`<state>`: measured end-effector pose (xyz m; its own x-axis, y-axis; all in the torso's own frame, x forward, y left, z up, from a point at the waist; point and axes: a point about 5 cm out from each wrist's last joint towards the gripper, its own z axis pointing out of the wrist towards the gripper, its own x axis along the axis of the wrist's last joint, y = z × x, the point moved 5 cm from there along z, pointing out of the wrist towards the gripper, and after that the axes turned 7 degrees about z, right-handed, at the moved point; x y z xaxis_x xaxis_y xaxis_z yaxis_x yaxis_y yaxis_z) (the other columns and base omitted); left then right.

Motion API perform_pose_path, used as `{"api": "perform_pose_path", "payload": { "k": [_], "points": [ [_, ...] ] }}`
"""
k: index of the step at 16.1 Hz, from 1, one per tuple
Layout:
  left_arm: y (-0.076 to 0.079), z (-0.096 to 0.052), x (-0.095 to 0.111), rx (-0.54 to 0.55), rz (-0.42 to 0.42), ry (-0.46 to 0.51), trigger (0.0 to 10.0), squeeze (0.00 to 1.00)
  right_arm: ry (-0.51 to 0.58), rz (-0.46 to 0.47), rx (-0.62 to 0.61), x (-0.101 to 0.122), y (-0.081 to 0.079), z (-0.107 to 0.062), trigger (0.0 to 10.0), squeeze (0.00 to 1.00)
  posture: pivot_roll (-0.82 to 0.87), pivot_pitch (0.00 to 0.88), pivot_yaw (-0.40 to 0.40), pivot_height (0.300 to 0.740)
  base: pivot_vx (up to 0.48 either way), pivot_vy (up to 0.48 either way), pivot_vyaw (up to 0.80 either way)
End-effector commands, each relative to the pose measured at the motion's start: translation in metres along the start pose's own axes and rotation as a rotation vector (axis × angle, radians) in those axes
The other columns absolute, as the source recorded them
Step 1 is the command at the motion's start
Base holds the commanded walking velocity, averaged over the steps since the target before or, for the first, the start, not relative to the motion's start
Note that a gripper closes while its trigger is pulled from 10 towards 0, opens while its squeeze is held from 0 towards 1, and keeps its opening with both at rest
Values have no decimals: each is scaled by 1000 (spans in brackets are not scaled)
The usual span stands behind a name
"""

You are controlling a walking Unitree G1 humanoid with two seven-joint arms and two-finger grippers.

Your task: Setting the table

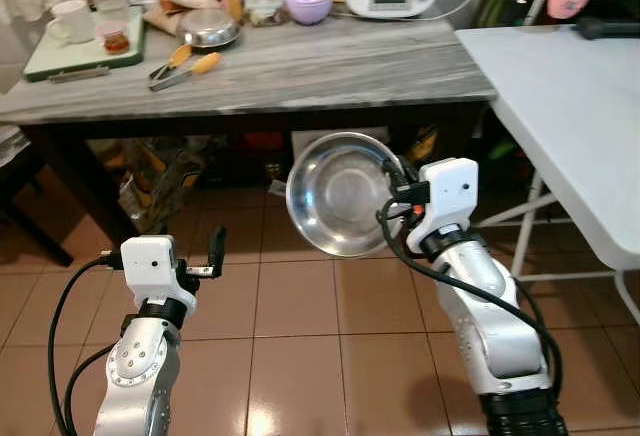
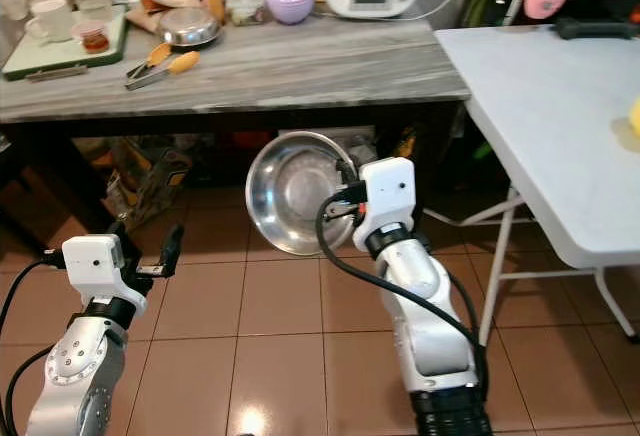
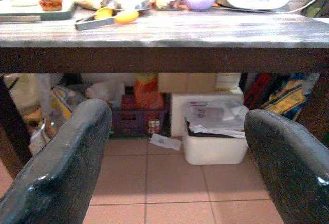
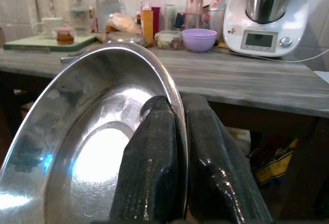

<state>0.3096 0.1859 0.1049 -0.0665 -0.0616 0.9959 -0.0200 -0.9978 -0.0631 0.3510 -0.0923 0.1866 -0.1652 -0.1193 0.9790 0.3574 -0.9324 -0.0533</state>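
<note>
Right claw (image 4: pixel 180 147) pinches the rim of a shiny, tilted steel bowl (image 1: pixel 338 194).

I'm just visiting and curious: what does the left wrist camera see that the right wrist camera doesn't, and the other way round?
Left wrist view's own: the left claw, open and empty, looks under the grey table at a white bin and a purple crate stored beneath it.
Right wrist view's own: the right claw shut on the rim of a steel bowl, held tilted in the air.
Shared: the top of that table, with the purple bowl and the white kitchen machine at the back.
</note>
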Motion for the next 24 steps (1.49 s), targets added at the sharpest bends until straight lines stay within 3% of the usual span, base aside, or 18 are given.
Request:
{"api": "perform_pose_path", "payload": {
  "k": [1, 10, 18, 24],
  "points": [
    [2, -1, 5, -11, 9, 21, 10000, 0, 17, -11, 6, 4, -1, 2, 10000, 0, -71, 90, 45, 740, 0, 0, 0],
    [9, -1, 4, -44, -12, 23, 10000, 0, 26, -31, 29, 6, -4, 3, 10000, 0, -71, 89, 43, 740, 295, 0, 0],
    [16, -1, 3, -62, -22, 18, 10000, 0, 26, -41, 24, 6, -2, 1, 10000, 0, -82, 94, 43, 740, 384, 0, 594],
    [23, 0, 2, -92, -27, 15, 10000, 0, 21, -19, 3, 4, 0, 2, 10000, 0, -85, 95, 49, 740, 389, 0, 0]
  ]
}}
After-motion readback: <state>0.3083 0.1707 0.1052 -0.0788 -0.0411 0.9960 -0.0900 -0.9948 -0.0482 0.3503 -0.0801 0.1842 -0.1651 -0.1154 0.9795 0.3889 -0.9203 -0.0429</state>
